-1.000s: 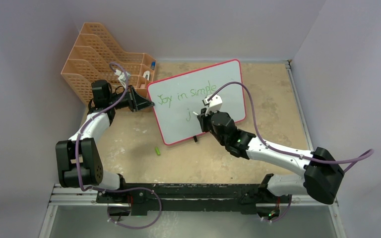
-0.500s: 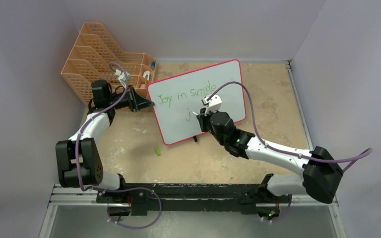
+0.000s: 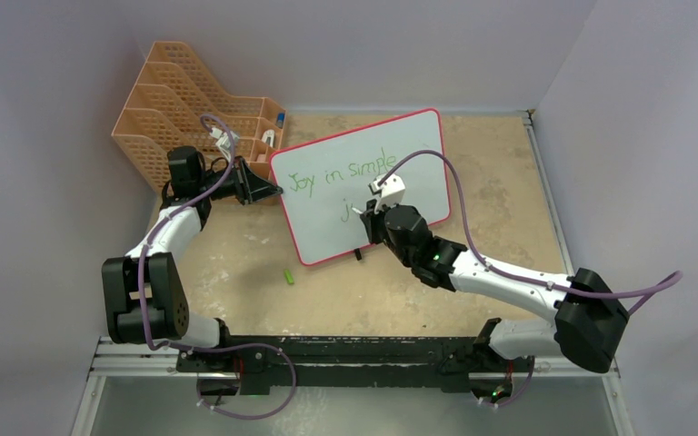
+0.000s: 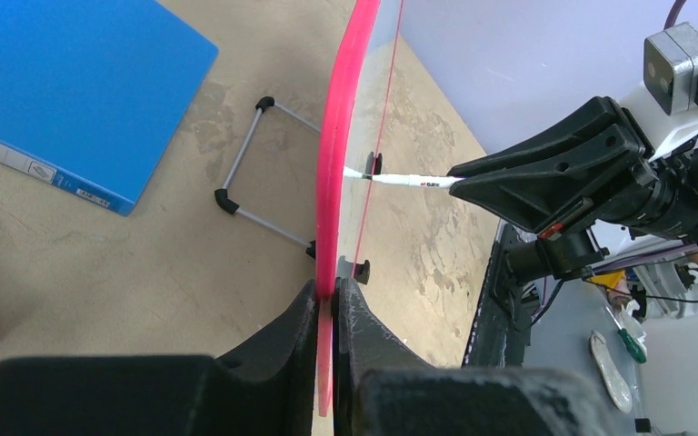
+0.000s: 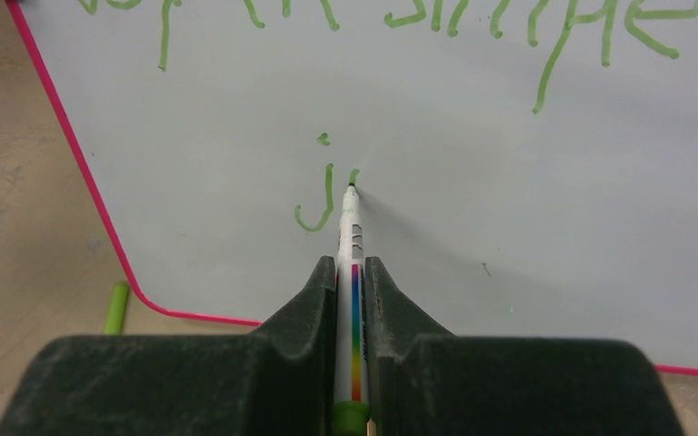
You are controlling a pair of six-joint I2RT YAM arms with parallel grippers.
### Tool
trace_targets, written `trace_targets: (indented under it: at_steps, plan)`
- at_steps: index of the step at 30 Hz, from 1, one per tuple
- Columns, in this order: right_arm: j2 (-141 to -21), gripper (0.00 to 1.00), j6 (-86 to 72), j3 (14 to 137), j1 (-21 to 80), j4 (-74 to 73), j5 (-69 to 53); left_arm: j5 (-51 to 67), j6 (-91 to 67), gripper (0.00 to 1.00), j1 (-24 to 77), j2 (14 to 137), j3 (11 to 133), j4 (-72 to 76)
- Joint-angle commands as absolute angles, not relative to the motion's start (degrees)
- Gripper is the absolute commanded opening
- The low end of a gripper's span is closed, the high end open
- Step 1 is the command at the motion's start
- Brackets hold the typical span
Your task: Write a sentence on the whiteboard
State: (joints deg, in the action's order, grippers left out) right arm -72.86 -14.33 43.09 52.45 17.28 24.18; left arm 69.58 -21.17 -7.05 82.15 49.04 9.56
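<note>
The whiteboard [image 3: 409,145] with a pink-red frame stands tilted on the table. The sentence [image 3: 343,173] in green reads "Joy in simple", with a "j" and the start of another stroke [image 5: 325,195] below it. My left gripper [image 4: 334,295] is shut on the whiteboard's pink left edge [image 4: 341,154], seen also from above [image 3: 273,189]. My right gripper [image 5: 352,263] is shut on a white marker [image 5: 352,236] with a rainbow stripe. Its tip touches the board just right of the "j". The right gripper shows from above [image 3: 363,213] in front of the board.
An orange slotted file rack [image 3: 168,100] stands at the back left. A green marker cap [image 3: 288,276] lies on the table in front of the board. A blue folder [image 4: 73,91] lies behind the board. The board's wire stand [image 4: 254,159] rests on the table.
The marker has barely moved; a short new green stroke shows right of the "j". The left arm has not moved.
</note>
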Motion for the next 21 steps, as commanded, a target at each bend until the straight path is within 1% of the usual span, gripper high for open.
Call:
trace_targets:
  at_steps: [1, 14, 21]
  plan:
    - [-72.5, 0.00, -15.1, 44.0, 52.1, 15.8, 24.2, 69.8, -20.0, 0.00, -6.7, 80.9, 50.8, 9.6]
    - [-71.3, 0.00, -16.4, 43.6, 52.0, 14.4, 31.3, 69.9, -20.0, 0.00, -6.7, 80.8, 50.8, 9.5]
    - [-71.2, 0.00, -16.3, 44.1, 51.9, 15.8, 31.8, 70.0, -19.9, 0.00, -6.7, 80.7, 50.8, 9.5]
